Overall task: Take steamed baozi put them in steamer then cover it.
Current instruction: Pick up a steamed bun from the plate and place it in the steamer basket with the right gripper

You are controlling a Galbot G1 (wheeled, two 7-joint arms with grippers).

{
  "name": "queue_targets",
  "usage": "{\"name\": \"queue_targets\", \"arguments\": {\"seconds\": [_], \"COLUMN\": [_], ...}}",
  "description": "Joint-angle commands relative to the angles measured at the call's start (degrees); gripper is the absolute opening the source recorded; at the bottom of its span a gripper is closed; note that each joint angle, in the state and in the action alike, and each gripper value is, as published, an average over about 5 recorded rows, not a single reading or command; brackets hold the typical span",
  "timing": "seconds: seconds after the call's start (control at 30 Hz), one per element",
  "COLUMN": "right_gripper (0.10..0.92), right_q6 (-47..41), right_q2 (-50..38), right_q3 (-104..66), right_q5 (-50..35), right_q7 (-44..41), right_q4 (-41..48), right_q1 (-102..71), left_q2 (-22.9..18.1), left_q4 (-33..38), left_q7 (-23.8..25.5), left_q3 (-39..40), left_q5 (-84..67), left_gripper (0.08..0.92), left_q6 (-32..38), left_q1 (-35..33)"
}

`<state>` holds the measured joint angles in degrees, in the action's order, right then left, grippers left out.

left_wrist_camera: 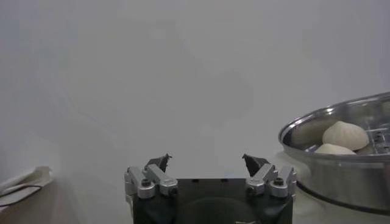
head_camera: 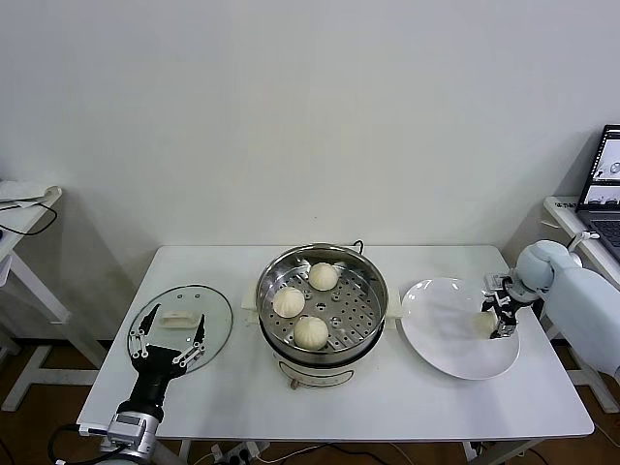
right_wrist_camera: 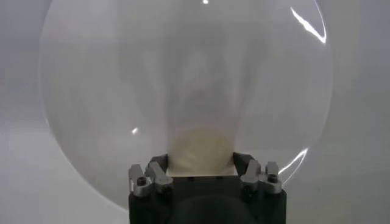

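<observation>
My steamer (head_camera: 322, 302) sits mid-table with three baozi (head_camera: 289, 301) inside. The cover (head_camera: 182, 325) lies at its nine o'clock, under my spread left gripper (head_camera: 172, 341). On the plate (head_camera: 441, 329) at three o'clock, my right gripper (head_camera: 496, 320) pinches the last bun (head_camera: 484, 324).

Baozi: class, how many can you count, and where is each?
4. Three lie in the steamer: back, left, front. The fourth sits on the plate between the right gripper's fingers.
</observation>
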<state>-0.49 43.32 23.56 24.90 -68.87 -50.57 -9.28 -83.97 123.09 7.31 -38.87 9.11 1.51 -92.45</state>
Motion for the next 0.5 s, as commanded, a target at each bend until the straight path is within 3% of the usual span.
{"name": "queue_targets", "arguments": {"seconds": [0.03,0.5], "right_gripper": [0.701,0.696], "right_q6": [-3.6,-18.0], "right_q2": [-4.5,-18.3], "right_q3": [5.6,36.5], "right_q5": [-7.3,-31.3], "right_q7": [-1.5,-3.0], "right_q4": [-7.0,-30.1], "right_q1": [3.2,32.0], "left_q2": [0.0,0.1], "left_q4": [0.3,0.7], "left_q7": [-0.1,0.0], "left_q3": [0.1,0.1], "left_q5": [0.0,0.0], "left_gripper": [0.823,0.823], "left_q6": [0.0,0.1], "left_q1": [0.0,0.0]}}
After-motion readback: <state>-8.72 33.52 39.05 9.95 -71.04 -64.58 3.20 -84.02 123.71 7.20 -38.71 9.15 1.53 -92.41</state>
